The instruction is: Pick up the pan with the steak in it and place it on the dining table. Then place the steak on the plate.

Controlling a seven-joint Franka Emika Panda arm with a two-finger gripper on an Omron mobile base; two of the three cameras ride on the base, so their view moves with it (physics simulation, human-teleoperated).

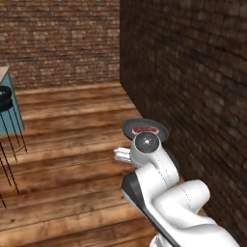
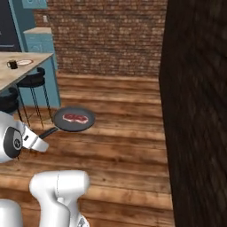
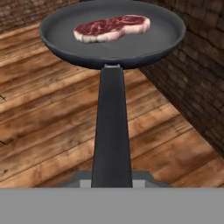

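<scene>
The dark round pan hangs in the air above a wooden floor, level, with the red marbled steak lying flat in it. Its long black handle runs down into my gripper, which is shut on the handle's end. From the right base view the pan and steak float ahead of my gripper. The left base view shows the pan just past my wrist. The dining table stands at the far left, with the red-rimmed plate on it.
A dark brick wall stands close on the right of the pan. A small black cup sits beside the plate. Black stools stand along the table's side. Open wooden floor lies between me and the table.
</scene>
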